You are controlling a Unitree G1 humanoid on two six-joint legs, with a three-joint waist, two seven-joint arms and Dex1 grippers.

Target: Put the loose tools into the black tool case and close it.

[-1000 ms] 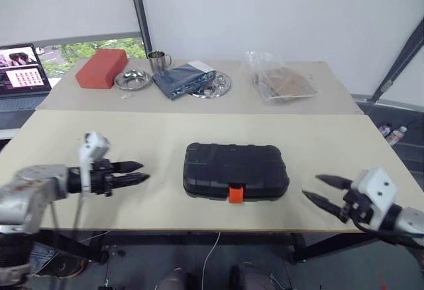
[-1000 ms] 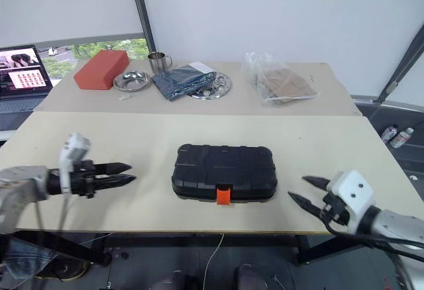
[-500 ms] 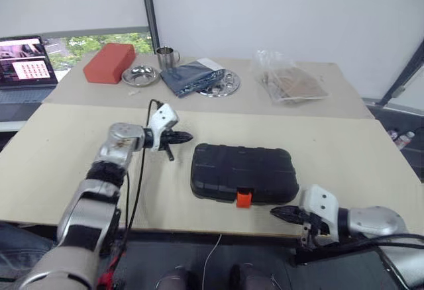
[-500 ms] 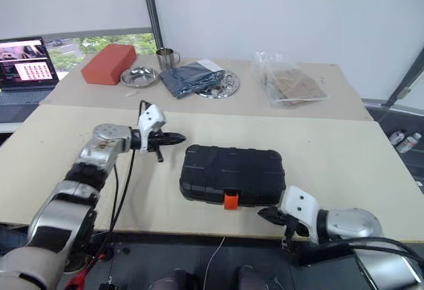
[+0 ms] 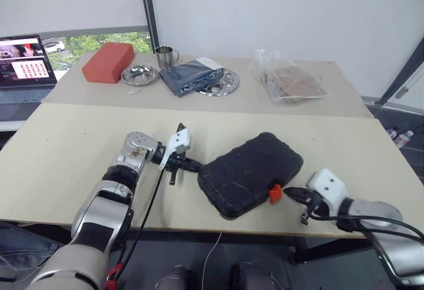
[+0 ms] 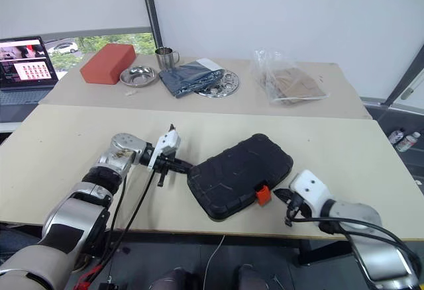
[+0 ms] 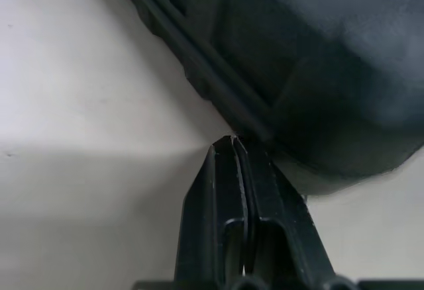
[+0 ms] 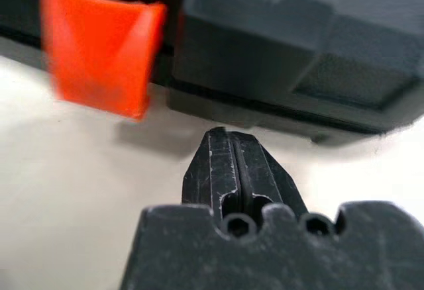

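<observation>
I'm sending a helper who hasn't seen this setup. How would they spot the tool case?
On the near beige table, between the two robot arms, lies a black moulded-plastic tool case, shut and skewed. Its small orange latch marks it out.

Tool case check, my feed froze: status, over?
Both grippers shut, left gripper at the tool case corner, right gripper beside the orange latch. Case closed, lying skewed.

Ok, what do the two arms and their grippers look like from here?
Both arms are silver-grey metal with dark joint bands and loose black cables. Each wrist carries a white block. The left gripper and right gripper end in slim, black, pointed fingers.
</observation>
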